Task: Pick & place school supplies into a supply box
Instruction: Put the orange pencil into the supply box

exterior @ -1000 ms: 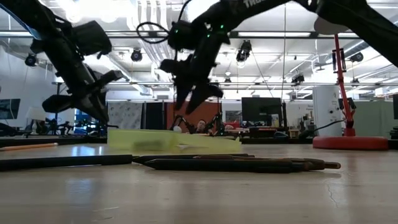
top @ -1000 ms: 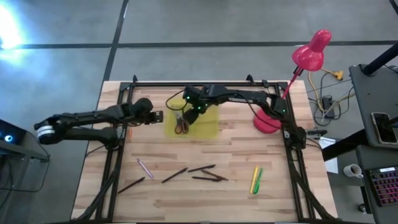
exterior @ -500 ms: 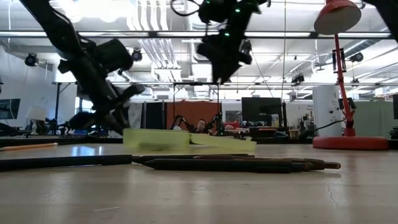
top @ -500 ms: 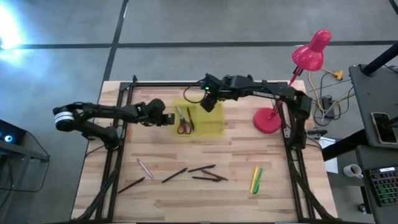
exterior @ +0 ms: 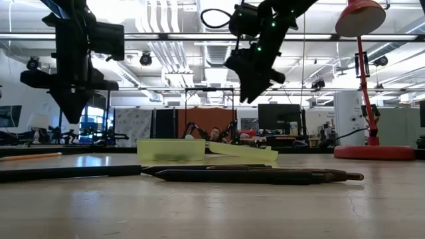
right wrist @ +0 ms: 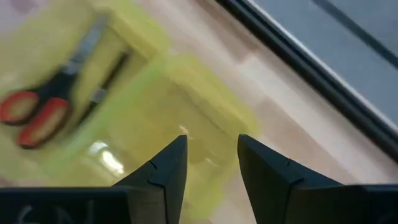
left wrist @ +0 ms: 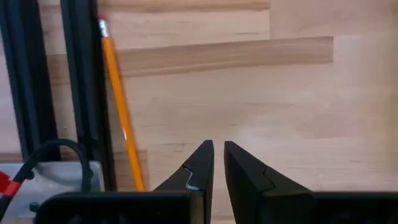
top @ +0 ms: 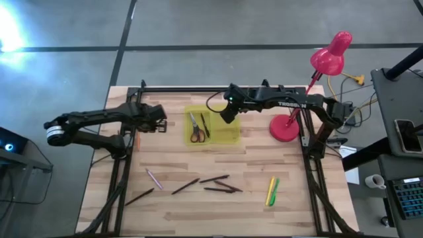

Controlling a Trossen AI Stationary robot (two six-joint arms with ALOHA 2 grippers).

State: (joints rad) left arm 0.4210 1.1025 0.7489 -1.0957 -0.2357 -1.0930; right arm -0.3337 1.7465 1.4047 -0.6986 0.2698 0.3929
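The translucent yellow-green supply box (top: 221, 132) lies open on the far middle of the table. The red-handled scissors (top: 194, 127) and a dark pen (top: 205, 124) lie inside it. My right gripper (top: 227, 116) hovers open above the box's far right part (right wrist: 186, 99), touching nothing. My left gripper (top: 162, 120) hangs shut left of the box, apart from it, over bare wood (left wrist: 217, 152). Flat on the near half of the table lie a pink pen (top: 154, 178), several dark pens (top: 215, 179) and the yellow and green markers (top: 271, 190).
A pink desk lamp stands with its round base (top: 284, 129) right of the box and its head (top: 330, 55) beyond the far edge. An orange pencil (left wrist: 120, 106) lies by the black frame rail (top: 129, 142) on the left. Bare wood stretches between the box and the pens.
My right gripper rose from over the scissors and drew toward the table's right. My left gripper swung right to the box's left end, and the box slid a little toward the right. The left gripper then pulled back left and lifted.
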